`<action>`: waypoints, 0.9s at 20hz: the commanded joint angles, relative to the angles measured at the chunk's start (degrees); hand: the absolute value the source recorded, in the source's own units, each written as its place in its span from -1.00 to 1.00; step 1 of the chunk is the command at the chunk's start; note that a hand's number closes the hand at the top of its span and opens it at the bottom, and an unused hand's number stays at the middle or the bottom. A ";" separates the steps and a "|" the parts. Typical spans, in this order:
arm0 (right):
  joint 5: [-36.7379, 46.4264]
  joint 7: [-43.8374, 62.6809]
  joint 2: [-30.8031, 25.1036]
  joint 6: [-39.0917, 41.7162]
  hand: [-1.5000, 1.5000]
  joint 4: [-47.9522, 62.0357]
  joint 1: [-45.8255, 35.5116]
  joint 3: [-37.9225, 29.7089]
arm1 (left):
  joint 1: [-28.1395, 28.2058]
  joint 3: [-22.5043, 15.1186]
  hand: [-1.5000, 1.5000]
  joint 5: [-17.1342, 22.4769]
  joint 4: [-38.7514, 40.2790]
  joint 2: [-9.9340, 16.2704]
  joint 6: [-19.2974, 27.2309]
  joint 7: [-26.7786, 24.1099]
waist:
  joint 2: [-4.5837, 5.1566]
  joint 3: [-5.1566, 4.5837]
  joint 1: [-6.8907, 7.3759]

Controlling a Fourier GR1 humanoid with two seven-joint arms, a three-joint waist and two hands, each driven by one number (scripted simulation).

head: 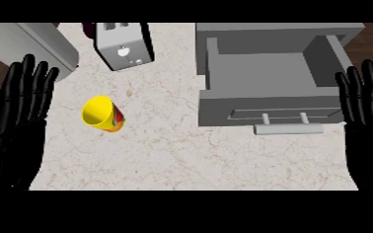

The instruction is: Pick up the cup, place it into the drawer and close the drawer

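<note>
Head view: I've got both hands parked at the frame edges, neither touching anything. Left hand (25, 113) sits at the left edge, fingers (29, 79) straight and pointing up, spread slightly, holding nothing. Right hand (358, 108) sits at the right edge, fingers (355, 86) equally straight and up, also holding nothing; it's just beside the drawer's right side, but I can't tell if it touches it. Cup (102, 114) is yellow with a red band on its side, standing on the desk (182, 153) left of centre, tilted a bit in my view so I see into its mouth. It's near the left hand but apart from it, and well apart from the right one. Drawer (271, 86) is grey, pulled open at upper right, nothing visible inside; its handle (289, 126) faces me along the front edge. Toaster (124, 44) is above the cup, near the top edge, angled, apart from the cup. A grey appliance (36, 47) occupies the top-left corner, just above the left fingertips.
</note>
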 commanded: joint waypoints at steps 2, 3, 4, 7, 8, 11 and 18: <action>1.51 -1.87 1.30 -0.31 -1.00 0.19 0.38 1.97 | -3.15 3.28 -1.00 8.95 5.14 4.16 -8.84 -3.09 | 0.33 -0.70 0.92; 1.01 -3.23 0.68 1.65 -1.00 -1.48 3.29 2.87 | -0.41 3.72 -1.00 13.73 1.61 5.70 -12.70 -2.67 | 0.21 -0.71 1.04; -0.65 -1.15 -0.69 1.77 -1.00 -1.02 0.09 0.66 | -4.77 4.66 -1.00 17.09 6.40 7.11 -15.45 -2.68 | 0.42 -0.74 0.54; -0.01 2.00 -2.67 5.74 -1.00 2.84 -0.35 4.98 | -3.28 4.83 -1.00 27.17 12.49 5.38 -17.75 2.68 | 1.16 -0.82 0.91; 0.13 3.19 -2.92 6.03 -1.00 1.94 -1.10 5.74 | -4.13 6.72 -1.00 29.54 16.13 6.63 -19.01 3.25 | 1.05 -0.85 0.60; -2.06 6.45 -4.44 6.98 -1.00 3.90 -4.37 3.68 | -6.23 11.33 -1.00 35.77 23.31 10.45 -24.37 2.89 | 0.65 -0.77 0.92; -4.99 5.54 -5.66 8.56 -1.00 9.25 -10.37 -0.51 | -14.16 14.49 -1.00 30.36 43.21 14.35 -31.47 -3.18 | 0.45 -0.70 0.75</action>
